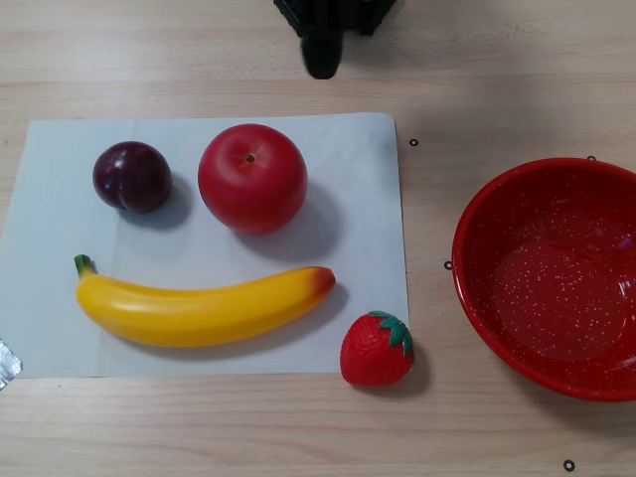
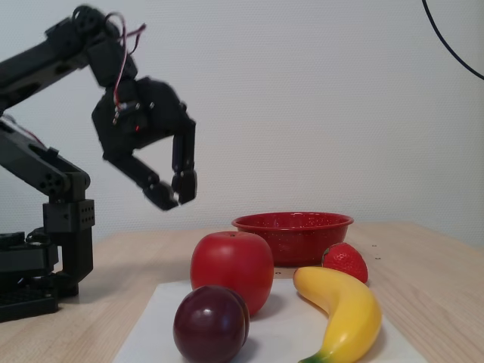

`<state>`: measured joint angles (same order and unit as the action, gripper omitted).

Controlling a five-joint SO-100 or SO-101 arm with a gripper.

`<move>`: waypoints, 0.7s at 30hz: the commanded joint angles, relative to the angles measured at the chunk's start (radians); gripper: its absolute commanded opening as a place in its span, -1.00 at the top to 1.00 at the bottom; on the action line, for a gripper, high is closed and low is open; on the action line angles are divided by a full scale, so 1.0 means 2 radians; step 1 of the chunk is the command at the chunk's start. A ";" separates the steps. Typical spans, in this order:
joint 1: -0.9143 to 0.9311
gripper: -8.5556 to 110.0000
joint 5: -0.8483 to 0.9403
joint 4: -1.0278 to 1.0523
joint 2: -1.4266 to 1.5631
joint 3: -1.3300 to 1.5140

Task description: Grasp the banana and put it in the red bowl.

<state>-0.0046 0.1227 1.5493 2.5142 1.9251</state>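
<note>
The yellow banana [image 1: 204,309] lies flat on the white sheet [image 1: 60,199], green stem to the left and orange tip to the right in the other view; it also shows in the fixed view [image 2: 344,310] at the front right. The red bowl [image 1: 477,238] stands empty on the wood to the right of the sheet; in the fixed view the red bowl [image 2: 293,233] is behind the fruit. My gripper [image 2: 175,195] hangs in the air to the left of the fruit, its fingers slightly apart and empty. In the other view only its dark tip [image 1: 320,50] shows at the top edge.
A red apple [image 1: 252,178] and a dark plum [image 1: 132,176] sit on the sheet behind the banana. A strawberry [image 1: 377,349] lies at the sheet's front right corner, between banana and bowl. The arm's base [image 2: 45,257] stands at the left in the fixed view.
</note>
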 commanded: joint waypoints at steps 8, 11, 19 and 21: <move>-0.035 0.85 -0.020 0.051 -0.141 -0.226; -0.054 0.85 -0.026 0.068 -0.188 -0.285; -0.117 0.85 -0.064 0.084 -0.299 -0.413; -0.129 0.85 -0.072 0.088 -0.326 -0.443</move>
<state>-0.2454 -0.0046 1.7027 1.8515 1.1551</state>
